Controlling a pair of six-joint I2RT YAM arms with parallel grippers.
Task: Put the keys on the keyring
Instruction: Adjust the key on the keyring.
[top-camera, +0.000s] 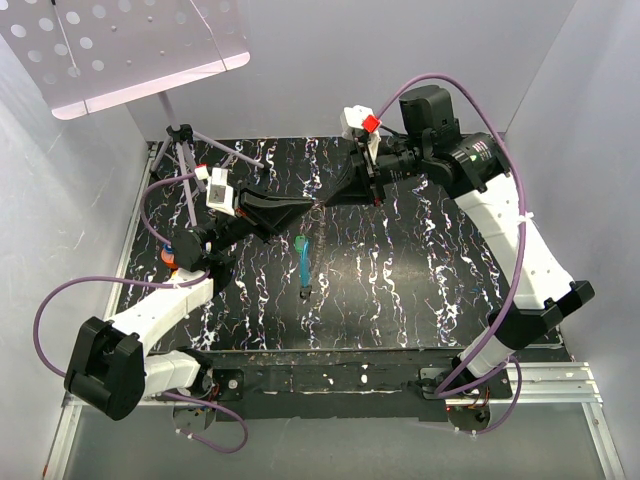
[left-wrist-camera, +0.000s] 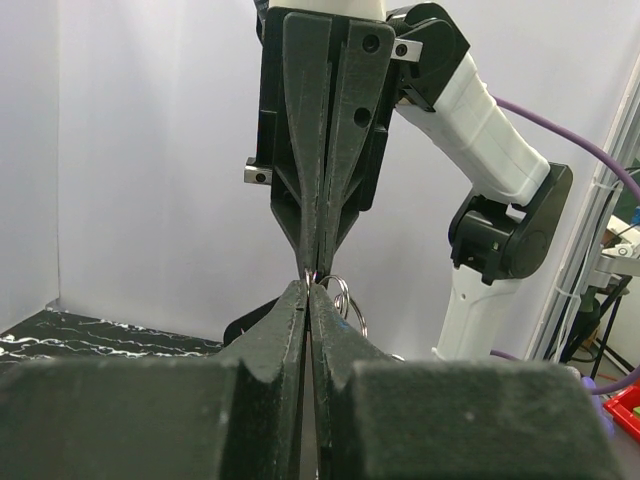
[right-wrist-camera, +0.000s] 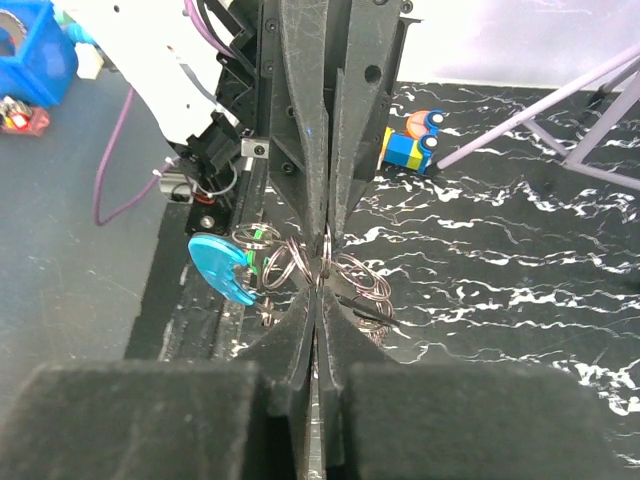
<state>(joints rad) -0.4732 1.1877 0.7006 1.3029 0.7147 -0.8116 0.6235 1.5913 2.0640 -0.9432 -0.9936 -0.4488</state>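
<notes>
Above mid-table, left gripper (left-wrist-camera: 308, 292) and right gripper (right-wrist-camera: 318, 292) meet tip-to-tip (both pinched narrow) on the keyring (right-wrist-camera: 290, 265)

Left claw (top-camera: 312, 205) and right claw (top-camera: 323, 202) tip to tip, teal key (top-camera: 304, 262) nearby.

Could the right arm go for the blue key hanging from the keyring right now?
Probably not yet: the right gripper is shut on the keyring, tip to tip with the left gripper. The blue key hangs from the keyring close by, so reach looks fine once it lets go.
</notes>
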